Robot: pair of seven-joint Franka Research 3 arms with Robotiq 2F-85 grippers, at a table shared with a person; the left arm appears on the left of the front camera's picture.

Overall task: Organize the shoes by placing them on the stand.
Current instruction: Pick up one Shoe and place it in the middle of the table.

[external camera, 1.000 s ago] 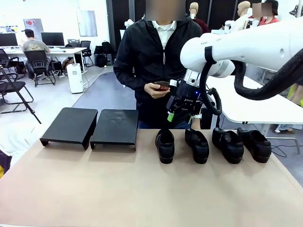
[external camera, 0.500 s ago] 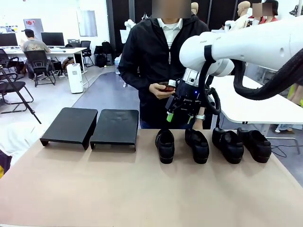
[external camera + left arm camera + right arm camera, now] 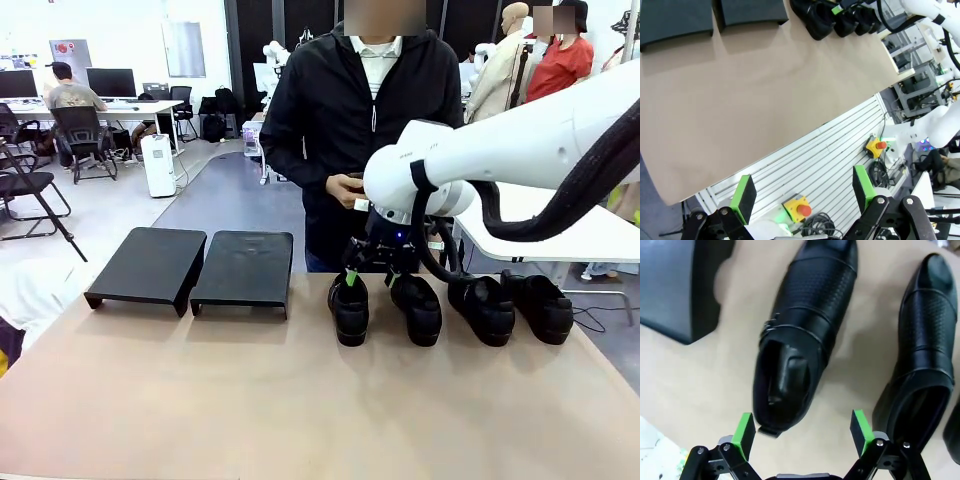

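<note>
Along the table's [image 3: 300, 400] far edge, right half, four black shoes [image 3: 480, 305] stand in a row, two stands [image 3: 245, 265] to their left. The right gripper [image 3: 370, 277] hangs wide apart over the leftmost shoe [image 3: 800, 330]. The left gripper [image 3: 803, 192] is spread beyond the near edge.

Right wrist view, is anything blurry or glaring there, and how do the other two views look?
Right wrist view: the nearest shoe is fairly sharp with soft sheen on the leather, the stand at the edge looks soft; front view: even room light, faint shadows under the shoes; left wrist view: rolled frame, the table evenly lit, no glare.
</note>
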